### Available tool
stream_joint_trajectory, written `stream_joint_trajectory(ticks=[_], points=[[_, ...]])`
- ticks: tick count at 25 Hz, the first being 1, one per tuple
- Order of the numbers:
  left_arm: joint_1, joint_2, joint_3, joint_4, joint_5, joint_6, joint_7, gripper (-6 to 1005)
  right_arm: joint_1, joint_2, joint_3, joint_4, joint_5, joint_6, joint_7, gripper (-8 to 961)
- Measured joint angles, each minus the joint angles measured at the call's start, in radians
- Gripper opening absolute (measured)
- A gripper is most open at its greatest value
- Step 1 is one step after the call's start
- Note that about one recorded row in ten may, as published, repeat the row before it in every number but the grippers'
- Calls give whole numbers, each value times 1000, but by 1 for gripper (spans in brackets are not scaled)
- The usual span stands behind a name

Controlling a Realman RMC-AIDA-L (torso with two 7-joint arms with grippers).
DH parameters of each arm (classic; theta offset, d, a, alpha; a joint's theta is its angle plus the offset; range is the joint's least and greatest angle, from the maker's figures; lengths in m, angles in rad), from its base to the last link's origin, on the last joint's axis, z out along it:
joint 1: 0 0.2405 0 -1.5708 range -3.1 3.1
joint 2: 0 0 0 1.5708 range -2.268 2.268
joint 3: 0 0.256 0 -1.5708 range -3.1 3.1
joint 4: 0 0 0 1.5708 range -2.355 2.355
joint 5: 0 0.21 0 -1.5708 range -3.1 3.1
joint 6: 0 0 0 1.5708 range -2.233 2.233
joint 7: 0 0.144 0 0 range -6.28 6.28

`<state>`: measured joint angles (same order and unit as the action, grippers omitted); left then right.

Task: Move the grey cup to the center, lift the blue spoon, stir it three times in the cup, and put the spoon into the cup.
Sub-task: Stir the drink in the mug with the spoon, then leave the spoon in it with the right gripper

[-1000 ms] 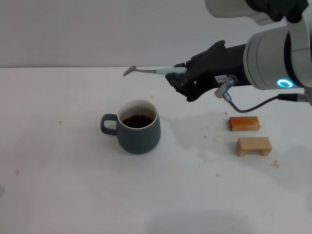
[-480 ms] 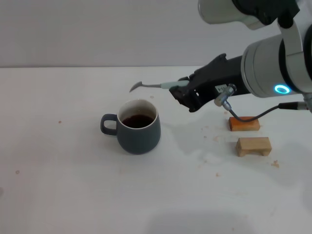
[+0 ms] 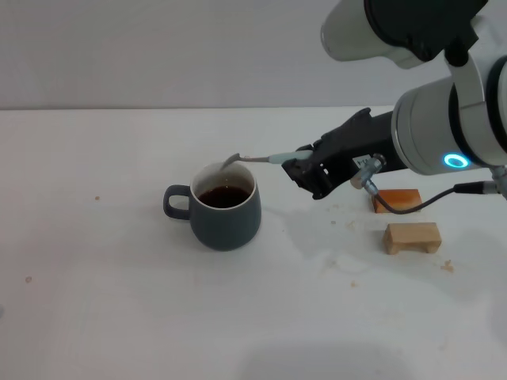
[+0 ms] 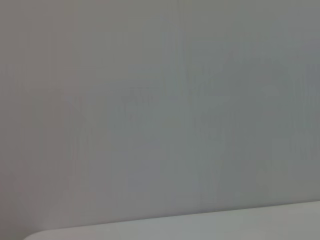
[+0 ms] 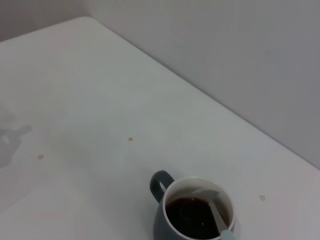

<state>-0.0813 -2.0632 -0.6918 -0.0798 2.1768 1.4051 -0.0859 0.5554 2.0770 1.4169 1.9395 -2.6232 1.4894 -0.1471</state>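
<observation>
The grey cup stands upright near the table's middle, handle to the left, with dark liquid inside. It also shows in the right wrist view. My right gripper is shut on the pale-blue handle of the blue spoon, just right of the cup. The spoon reaches left, its metal bowl over the cup's far rim. In the right wrist view the spoon lies over the liquid. My left gripper is out of view.
Two small wooden blocks lie to the right of the cup: an orange-brown one and a pale one. A cable hangs from my right arm above them. Small crumbs dot the white table.
My right gripper has come down and a little to the right with the spoon. The spoon's bowl has dropped from well above the cup to its far rim.
</observation>
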Motion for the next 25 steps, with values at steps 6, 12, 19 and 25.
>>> stream_joint_trajectory(ticks=[6, 12, 19, 25], points=[[1, 0, 0, 0, 0, 0, 0, -2, -6, 0, -7, -62, 0, -29, -9, 156], [4, 0, 0, 0, 0, 0, 0, -2, 0, -1, -37, -110, 0, -61, -12, 156], [8, 0, 0, 0, 0, 0, 0, -2, 11, -1, -50, -175, 2, -99, -29, 156], [8, 0, 0, 0, 0, 0, 0, -2, 24, 0, -53, -221, 6, -127, -36, 155]])
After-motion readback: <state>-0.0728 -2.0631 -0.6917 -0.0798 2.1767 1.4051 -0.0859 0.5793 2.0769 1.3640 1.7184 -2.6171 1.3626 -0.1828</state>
